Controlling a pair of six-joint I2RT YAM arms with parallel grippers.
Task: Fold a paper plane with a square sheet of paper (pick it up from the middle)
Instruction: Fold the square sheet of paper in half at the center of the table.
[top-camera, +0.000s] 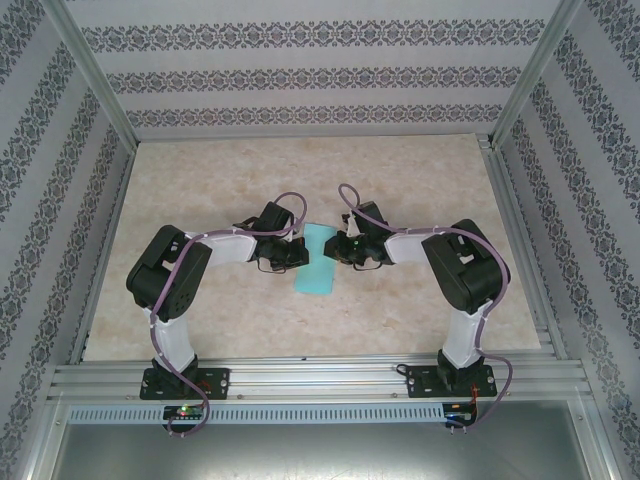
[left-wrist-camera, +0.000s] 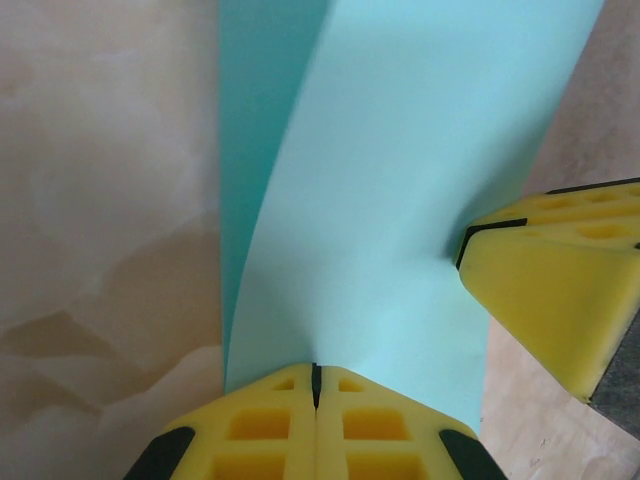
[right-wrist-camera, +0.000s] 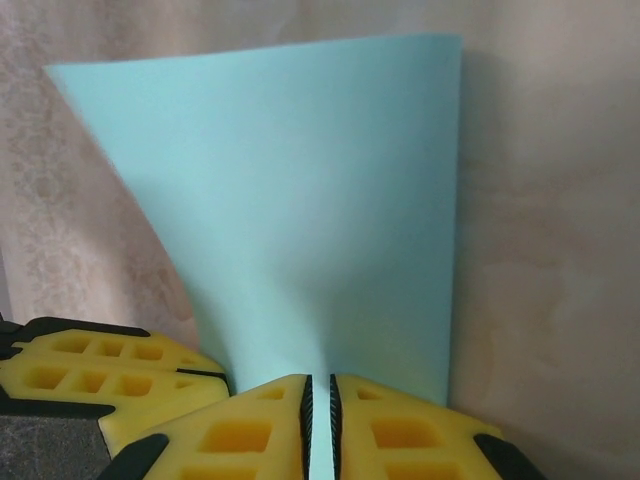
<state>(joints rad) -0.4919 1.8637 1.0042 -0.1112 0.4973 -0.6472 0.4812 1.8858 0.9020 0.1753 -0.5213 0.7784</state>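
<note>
The square sheet of paper (top-camera: 316, 260) was bowed rather than flat, and the middle of the marbled table (top-camera: 200, 180) lay beneath it. At the sheet's left edge the left gripper (left-wrist-camera: 316, 375) was pressed fully closed, with the teal paper rising straight out from between its yellow fingertips (left-wrist-camera: 265, 400). At the sheet's right edge the right gripper (right-wrist-camera: 321, 390) was closed to a thin slit, with the paper showing through that slit. Beyond both grippers the sheet curved upward and fanned wider.
</note>
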